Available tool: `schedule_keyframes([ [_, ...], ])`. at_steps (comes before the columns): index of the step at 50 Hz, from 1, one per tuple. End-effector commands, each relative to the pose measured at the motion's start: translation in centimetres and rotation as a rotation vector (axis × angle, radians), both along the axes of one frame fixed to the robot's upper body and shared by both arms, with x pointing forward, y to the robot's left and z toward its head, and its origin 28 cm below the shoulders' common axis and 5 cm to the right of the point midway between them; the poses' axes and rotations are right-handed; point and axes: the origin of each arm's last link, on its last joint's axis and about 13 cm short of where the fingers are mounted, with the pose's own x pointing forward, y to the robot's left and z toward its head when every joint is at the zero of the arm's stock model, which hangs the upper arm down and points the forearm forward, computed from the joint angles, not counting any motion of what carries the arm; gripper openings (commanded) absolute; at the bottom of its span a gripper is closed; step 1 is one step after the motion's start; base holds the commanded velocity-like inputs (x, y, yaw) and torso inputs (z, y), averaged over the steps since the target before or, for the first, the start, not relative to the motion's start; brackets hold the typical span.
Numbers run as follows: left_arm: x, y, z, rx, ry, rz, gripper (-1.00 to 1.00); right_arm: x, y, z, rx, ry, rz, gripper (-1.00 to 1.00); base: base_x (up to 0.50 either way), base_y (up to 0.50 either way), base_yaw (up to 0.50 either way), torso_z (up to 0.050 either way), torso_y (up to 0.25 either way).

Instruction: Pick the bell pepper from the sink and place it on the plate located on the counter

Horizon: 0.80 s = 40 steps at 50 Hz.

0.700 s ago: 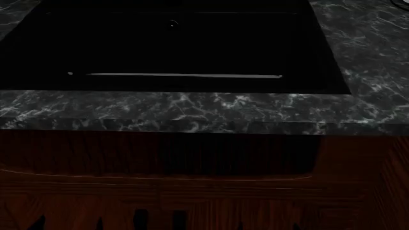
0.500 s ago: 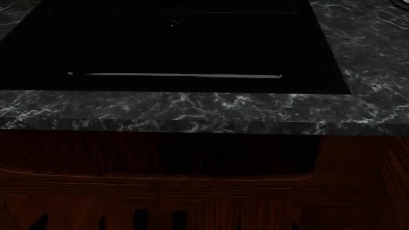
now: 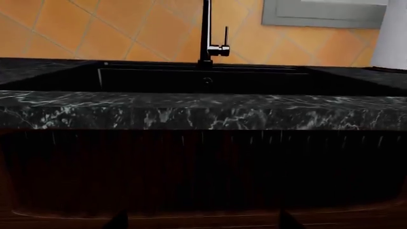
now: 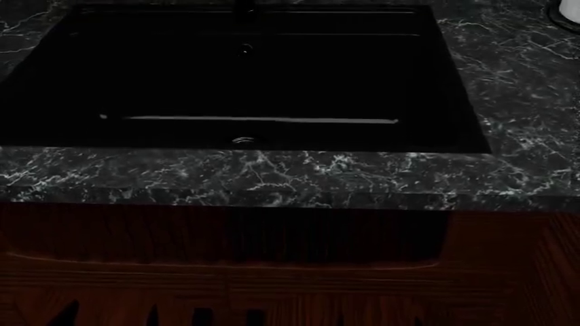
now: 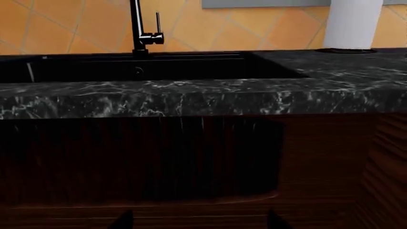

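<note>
Though the sink (image 4: 272, 81) fills most of the upper half of the head view, its basin is very dark and no pepper can be picked out in it; possibly hidden in shadow. A thin pale bar (image 4: 249, 119) runs across the basin, with the drain (image 4: 243, 140) just in front of it. The counter (image 4: 272, 176) wraps around it, wood cabinet (image 4: 272, 272) below. Both wrist views look at the counter edge, with the faucet (image 3: 207, 33) behind. Neither gripper is clearly in view, so jaw state can't be told.
</note>
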Motion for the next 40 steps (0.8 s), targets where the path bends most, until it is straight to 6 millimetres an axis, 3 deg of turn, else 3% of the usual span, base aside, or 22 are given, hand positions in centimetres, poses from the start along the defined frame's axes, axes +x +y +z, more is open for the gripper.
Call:
schedule_keyframes([
  [1,0.1,-0.1,0.0,-0.019,0.005,-0.003,1.00,0.2,0.0,-0.2,0.009,0.002,-0.003,1.00,0.00,0.00,0.00,0.050,0.000],
  [13,0.1,-0.2,-0.1,-0.021,0.012,-0.002,1.00,0.4,0.1,-0.4,0.003,0.007,-0.009,1.00,0.00,0.00,0.00,0.050,0.000],
  [16,0.3,-0.1,0.2,-0.013,0.029,-0.004,1.00,0.4,0.1,0.6,0.006,-0.006,-0.015,1.00,0.00,0.00,0.00,0.050,0.000],
  [21,1.7,0.4,3.9,-0.026,0.015,0.007,1.00,1.5,-0.3,4.8,-0.017,-0.054,-0.001,1.00,0.00,0.00,0.00,0.000,0.000],
  [26,2.6,1.1,7.7,-0.047,0.020,0.016,1.00,2.5,-0.7,6.9,-0.036,-0.091,-0.002,1.00,0.00,0.00,0.00,0.000,0.000],
  [33,5.1,2.0,13.2,-0.028,-0.067,-0.011,1.00,5.1,-1.3,11.4,-0.092,-0.159,-0.001,1.00,0.00,0.00,0.00,0.000,0.000],
  [40,8.6,2.7,15.9,-0.013,-0.085,-0.021,1.00,8.8,-1.8,15.0,-0.139,-0.179,0.004,1.00,0.00,0.00,0.00,0.000,0.000],
])
